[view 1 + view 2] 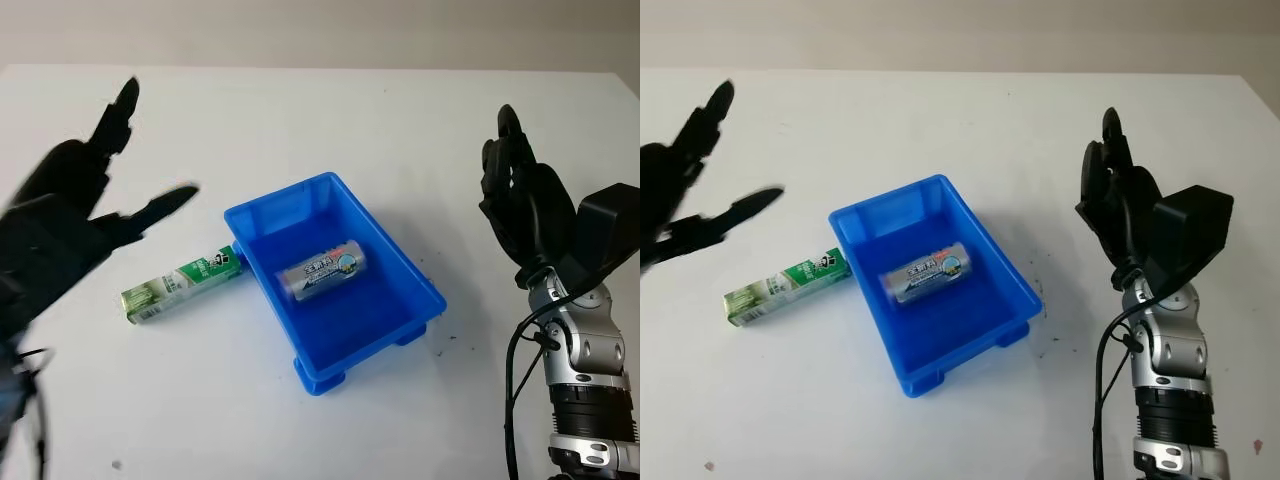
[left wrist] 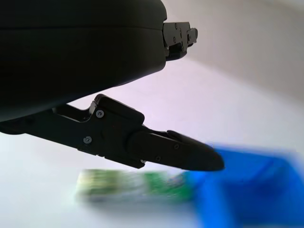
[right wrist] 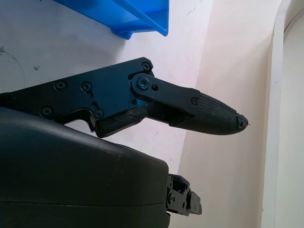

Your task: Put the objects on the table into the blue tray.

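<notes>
One object was left outside the blue tray: a green-and-white rectangular pack, lying flat on the white table with its right end touching the tray's left wall. Its long axis was seen to run from about 8 o'clock to 2 o'clock across the head views, the 2 o'clock end being the one against the tray. A silver cylindrical can was already lying inside the tray on roughly the same slant. The left hand was held above the table at about 10 o'clock from the pack, released and holding nothing, so the pack lay toward 4 o'clock from it and close by. The right hand was raised well apart on the far side of the tray, at about 3 o'clock, also released and empty. The left hand was judged plainly the nearer one for the pick, the tray standing between the pack and the right hand.
</notes>
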